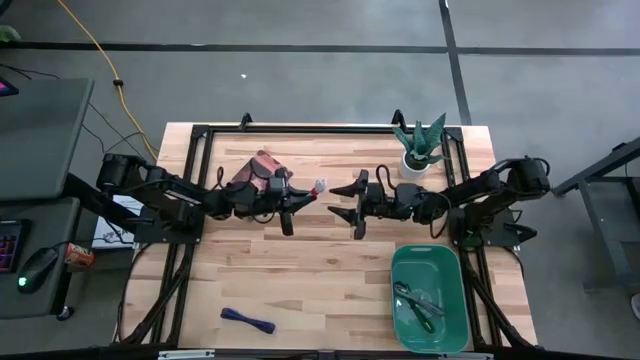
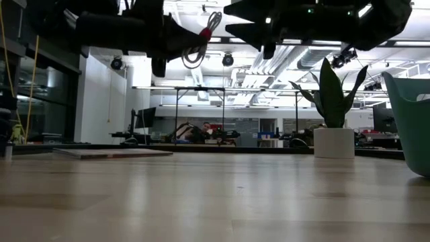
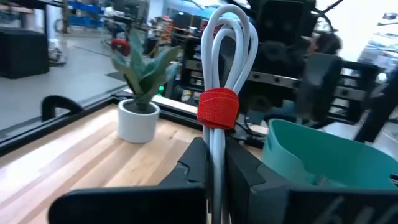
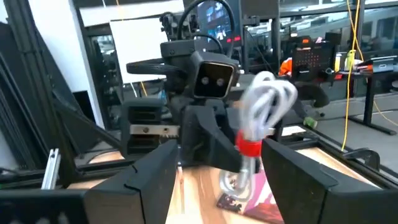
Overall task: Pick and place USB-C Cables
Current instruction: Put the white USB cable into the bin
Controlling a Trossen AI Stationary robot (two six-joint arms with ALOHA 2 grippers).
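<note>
My left gripper point(image 1: 298, 196) hovers over the table's middle, shut on the white USB-C cable bundle with a red strap point(image 1: 320, 186), seen close in the left wrist view point(image 3: 217, 106). My right gripper point(image 1: 345, 202) faces it from the right, open, its fingertips just short of the cable's loops point(image 4: 268, 99). The dark blue cable point(image 1: 248, 319) lies flat on the near part of the table. Thin cable bundles point(image 1: 418, 300) lie in the green bin point(image 1: 400, 265); I cannot tell their colours. My left gripper pinches the white bundle between its two fingers point(image 3: 245, 171) on the strands just below the red strap point(image 3: 216, 146). The fingers reach level from the table's left, along the bundle. The cable is lifted clear, its looped end point(image 3: 229, 31) sticking out past the fingertips toward my right gripper.
A brown-red booklet point(image 1: 262, 166) lies on the table under my left arm. A potted plant point(image 1: 420, 148) stands at the far right. The green bin sits at the near right corner. Bare wood point(image 1: 320, 280) spans the near middle.
</note>
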